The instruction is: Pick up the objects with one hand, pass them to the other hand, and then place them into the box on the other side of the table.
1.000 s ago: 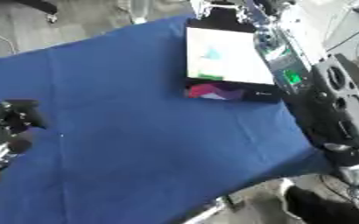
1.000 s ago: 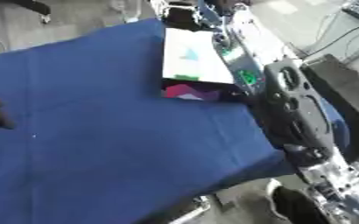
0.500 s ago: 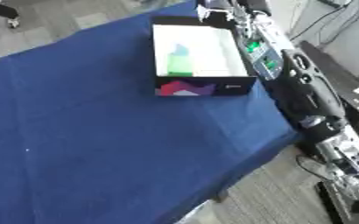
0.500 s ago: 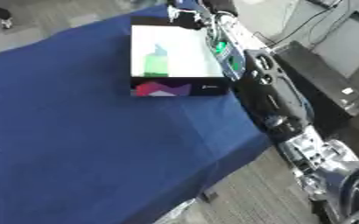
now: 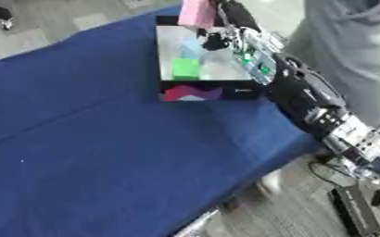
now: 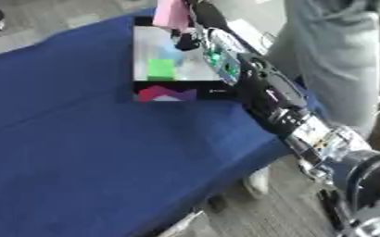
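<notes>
One right robot hand gripping a pink block over the box, green block lying inside, blue table spreading wider in left eye view.

Wide open blue worktop left of and in front of the box. Along the right edge, blocked by the right arm stretching to the box. Above the box's far end, taken up by the right robot hand with a pink block.
</notes>
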Action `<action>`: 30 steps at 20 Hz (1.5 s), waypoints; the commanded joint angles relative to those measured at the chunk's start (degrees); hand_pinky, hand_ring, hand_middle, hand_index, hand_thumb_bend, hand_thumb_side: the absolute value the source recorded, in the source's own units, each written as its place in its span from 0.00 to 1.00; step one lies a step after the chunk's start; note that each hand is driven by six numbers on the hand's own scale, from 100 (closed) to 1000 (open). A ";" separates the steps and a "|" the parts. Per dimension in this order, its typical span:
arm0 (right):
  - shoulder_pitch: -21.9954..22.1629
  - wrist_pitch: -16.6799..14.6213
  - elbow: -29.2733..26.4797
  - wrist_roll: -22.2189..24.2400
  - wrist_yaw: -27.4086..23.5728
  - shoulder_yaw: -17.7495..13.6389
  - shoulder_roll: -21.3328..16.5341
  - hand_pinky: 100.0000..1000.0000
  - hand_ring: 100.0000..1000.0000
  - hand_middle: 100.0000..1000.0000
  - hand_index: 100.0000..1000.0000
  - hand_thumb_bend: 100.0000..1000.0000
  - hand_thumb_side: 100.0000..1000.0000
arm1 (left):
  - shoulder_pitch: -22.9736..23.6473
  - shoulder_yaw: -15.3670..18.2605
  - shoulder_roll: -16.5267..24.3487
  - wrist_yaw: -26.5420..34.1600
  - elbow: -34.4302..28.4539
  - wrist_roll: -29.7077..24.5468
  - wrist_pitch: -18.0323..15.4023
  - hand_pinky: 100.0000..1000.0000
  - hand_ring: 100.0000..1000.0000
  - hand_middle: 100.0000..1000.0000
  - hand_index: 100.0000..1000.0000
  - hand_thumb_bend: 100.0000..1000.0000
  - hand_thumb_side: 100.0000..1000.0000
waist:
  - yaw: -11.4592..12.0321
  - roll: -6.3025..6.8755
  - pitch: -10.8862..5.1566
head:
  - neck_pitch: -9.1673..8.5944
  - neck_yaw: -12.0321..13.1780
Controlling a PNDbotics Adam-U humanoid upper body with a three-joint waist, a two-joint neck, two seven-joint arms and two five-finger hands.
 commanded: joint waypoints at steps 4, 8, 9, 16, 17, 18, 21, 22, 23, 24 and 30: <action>-0.65 -0.34 2.24 0.06 4.31 0.05 -4.58 0.72 0.93 0.79 1.00 0.00 0.65 | -0.19 0.13 0.16 -0.12 -1.17 -0.34 0.02 0.59 0.44 0.42 0.66 0.94 0.50 | 0.08 0.27 -0.15 | -0.15 -0.75; 0.04 -0.59 -4.49 7.06 14.22 -1.36 -6.19 0.90 0.94 0.87 1.00 0.00 0.19 | 0.13 0.19 0.08 0.03 -0.78 -0.48 -0.09 0.59 0.44 0.42 0.66 0.94 0.51 | -0.12 0.16 -0.20 | -0.15 -0.81; 0.19 -0.93 -6.20 9.76 16.17 -1.67 -6.55 0.93 0.94 0.89 1.00 0.00 0.16 | 0.19 0.22 0.06 0.00 -0.70 -0.53 -0.13 0.59 0.44 0.42 0.66 0.94 0.51 | -0.20 0.15 -0.21 | -0.15 -0.81; 0.71 -2.81 -13.91 23.49 28.46 -2.54 -7.44 1.00 0.92 0.97 1.00 0.00 0.41 | 0.51 0.33 -0.10 -0.17 -0.48 -0.65 -0.31 0.59 0.43 0.42 0.66 0.95 0.50 | -0.44 0.27 -0.26 | -0.15 -1.14; 0.75 -2.91 -14.42 24.38 29.47 -2.61 -7.39 1.00 0.92 0.97 1.00 0.00 0.40 | 0.55 0.36 -0.10 -0.17 -0.47 -0.63 -0.34 0.59 0.43 0.42 0.66 0.95 0.50 | -0.45 0.28 -0.25 | -0.15 -1.18; 0.79 -2.96 -14.84 24.89 30.13 -2.72 -7.31 1.00 0.92 0.97 1.00 0.00 0.37 | 0.59 0.37 -0.11 -0.18 -0.46 -0.61 -0.36 0.59 0.43 0.42 0.66 0.95 0.50 | -0.46 0.28 -0.24 | -0.15 -1.23; 0.72 -0.90 -14.98 24.71 29.50 -3.36 -6.89 0.96 0.92 0.96 1.00 0.00 0.52 | 0.65 0.39 -0.20 -0.21 -0.40 -0.60 -0.41 0.59 0.44 0.42 0.66 0.95 0.50 | -0.46 0.25 -0.23 | -0.15 -1.45; 0.68 0.34 -14.95 24.18 28.29 -3.43 -6.77 0.91 0.92 0.96 1.00 0.00 0.60 | 0.66 0.40 -0.24 -0.22 -0.38 -0.59 -0.44 0.59 0.44 0.42 0.66 0.95 0.50 | -0.45 0.23 -0.23 | -0.15 -1.54; 0.67 1.42 -14.93 23.71 26.96 -3.33 -6.75 0.87 0.90 0.94 1.00 0.00 0.71 | 0.67 0.39 -0.27 -0.22 -0.35 -0.58 -0.46 0.59 0.44 0.42 0.66 0.95 0.50 | -0.42 0.21 -0.22 | -0.15 -1.63; 0.67 2.16 -15.02 23.06 25.81 -3.15 -6.80 0.85 0.90 0.93 1.00 0.00 0.75 | 0.68 0.38 -0.30 -0.23 -0.31 -0.59 -0.47 0.59 0.44 0.42 0.66 0.95 0.50 | -0.40 0.20 -0.21 | -0.15 -1.74; 1.06 3.28 -14.32 21.98 22.55 -1.97 -6.84 0.89 0.90 0.93 1.00 0.00 0.93 | 0.73 0.41 -0.37 -0.19 -0.21 -0.59 -0.58 0.59 0.44 0.42 0.66 0.95 0.50 | -0.26 0.13 -0.16 | -0.15 -2.28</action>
